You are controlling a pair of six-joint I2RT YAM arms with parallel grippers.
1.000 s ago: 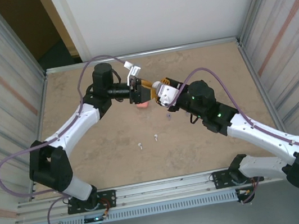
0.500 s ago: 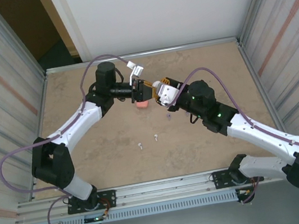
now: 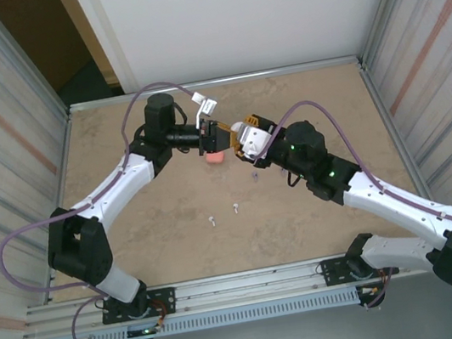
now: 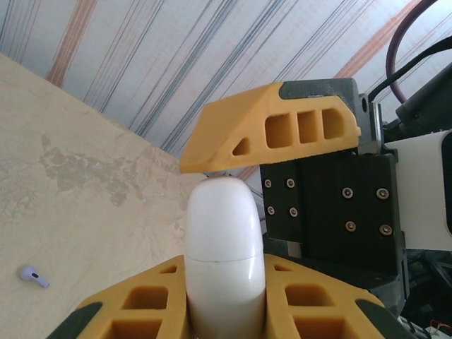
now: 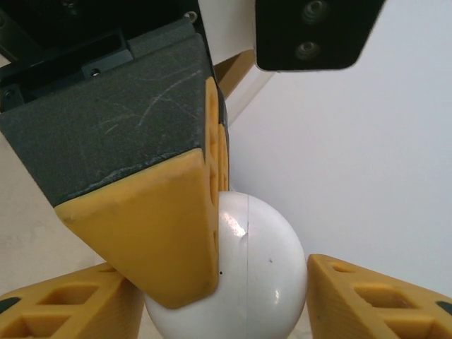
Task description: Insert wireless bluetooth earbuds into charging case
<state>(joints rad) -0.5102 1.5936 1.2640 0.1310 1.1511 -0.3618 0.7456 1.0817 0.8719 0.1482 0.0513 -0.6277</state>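
A shut white charging case (image 4: 222,226) stands upright with my left gripper (image 4: 224,272) shut on its lower half. In the top view both grippers meet above the table's far middle, the left gripper (image 3: 214,135) facing the right gripper (image 3: 242,137) with the case (image 3: 237,127) between them. My right gripper (image 5: 226,282) stands open astride the case (image 5: 265,282), with a gap on the right side. One of its fingers (image 4: 268,134) rests on the case's top. Two white earbuds (image 3: 213,221) (image 3: 236,208) and a purple earbud (image 3: 256,178) (image 4: 32,275) lie on the table.
A pink-red case (image 3: 216,158) sits on the table just below the two grippers. Striped walls (image 3: 7,144) close in the table on left and right, a white panel (image 3: 227,14) at the back. The left gripper's finger (image 5: 155,226) crosses the right wrist view.
The left wrist has turned and shifted slightly to the right. The right gripper has opened a little wider round the white case. The earbuds on the table lie where they were.
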